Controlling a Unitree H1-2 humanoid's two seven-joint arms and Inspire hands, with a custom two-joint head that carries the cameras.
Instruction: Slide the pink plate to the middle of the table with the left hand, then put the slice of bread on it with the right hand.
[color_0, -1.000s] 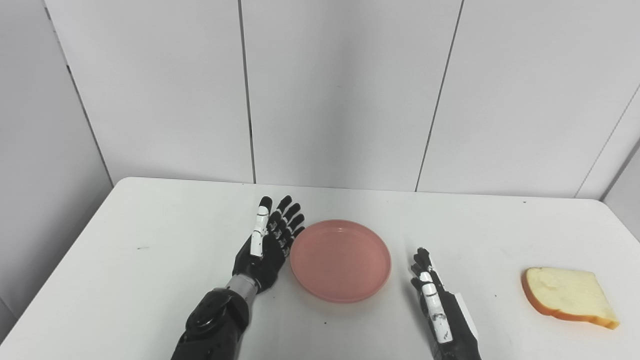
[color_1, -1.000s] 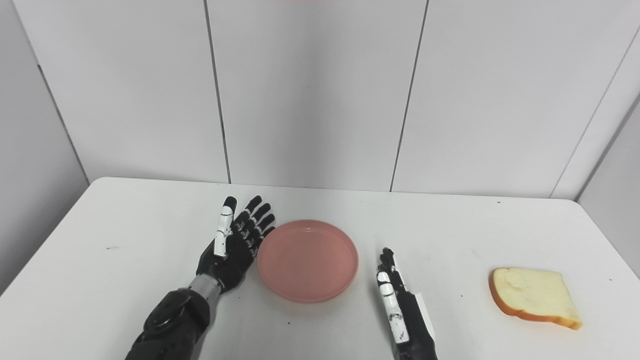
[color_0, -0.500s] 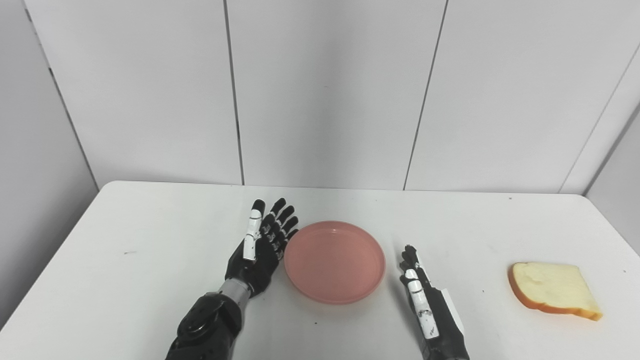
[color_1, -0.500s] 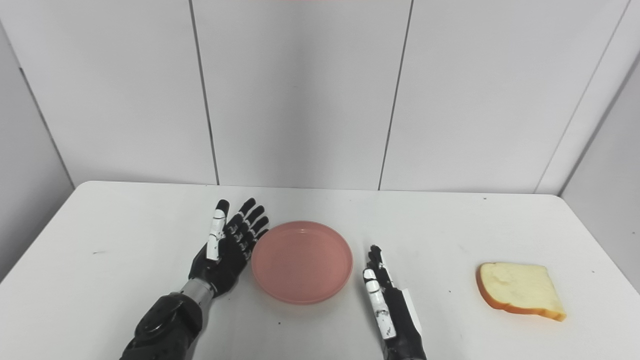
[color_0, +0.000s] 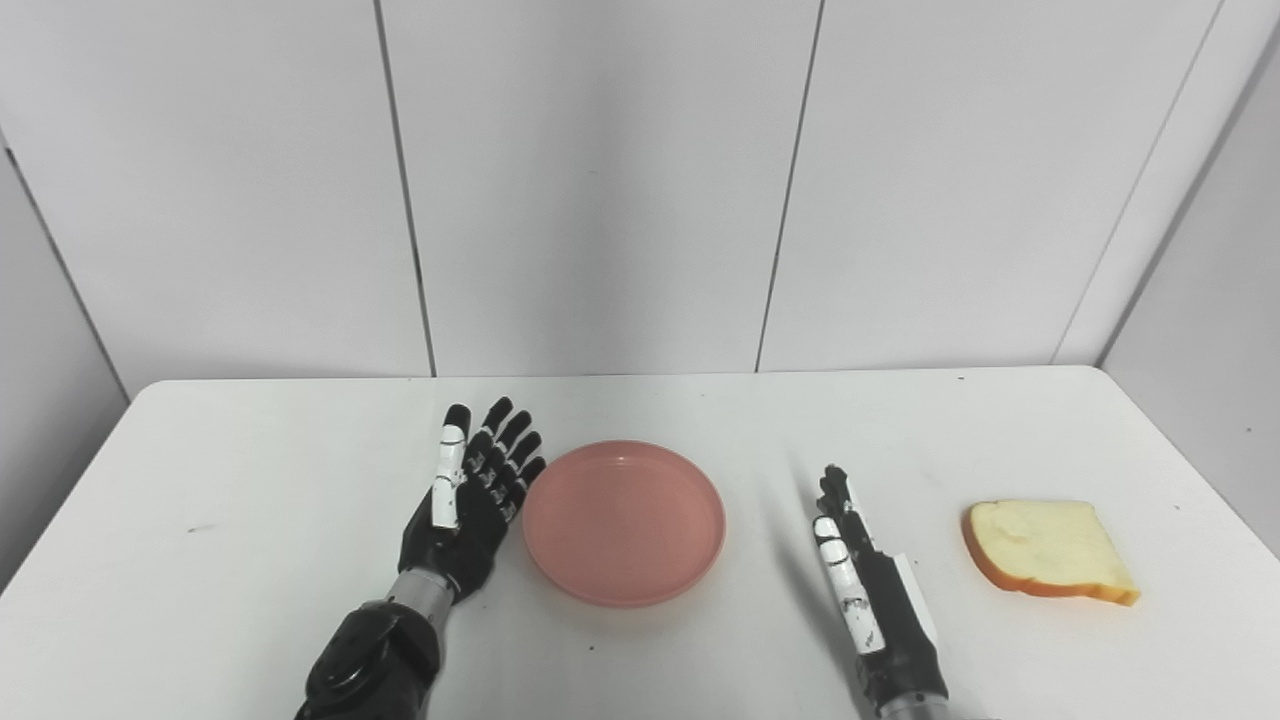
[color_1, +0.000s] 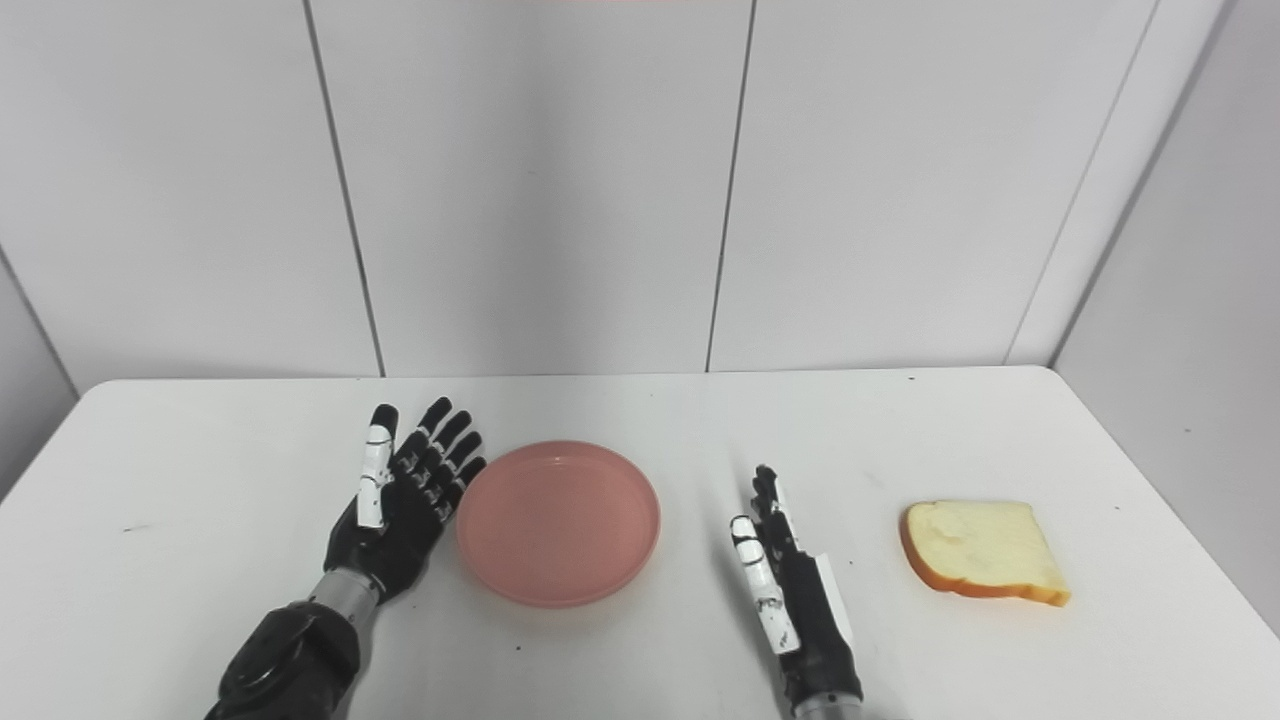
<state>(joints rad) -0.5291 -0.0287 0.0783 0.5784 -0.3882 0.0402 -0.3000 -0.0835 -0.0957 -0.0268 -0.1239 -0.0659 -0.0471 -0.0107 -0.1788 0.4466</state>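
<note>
Pink plate (color_0: 625, 522): sits flat near the middle of the table, empty; its spot suggests the slide is done or nearly so, leaving the bread step

Plate make: round, shallow, low raised rim, smooth matte surface, likely plastic; should glide easily on the tabletop

Left hand (color_0: 470, 490): rests on its edge just beside the plate's left rim, palm turned toward the plate, fingers straight and spread, holding nothing; this pose fits a sideways push; whether the fingertips touch the rim cannot be told from either view

Right hand (color_0: 865, 580): lies to the right of the plate and apart from it, fingers extended and close together, nothing in it; it is between plate and bread, already moving toward the bread

Slice of bread (color_0: 1048, 552): lies flat near the table's right side, well apart from the plate, clear of the right hand

Bread make: pale cream face, orange-brown crust along the near and left edges, rounded top corner, one straight cut side; looks stiff and even, perhaps a foam or plastic model

Hands, build: black segmented fingers with white panels on thumb and back, glossy hard shells

Table (color_0: 250, 560): white, smooth, rounded corners, a few small dark specks

Walls: plain pale panels with thin vertical seams
</note>
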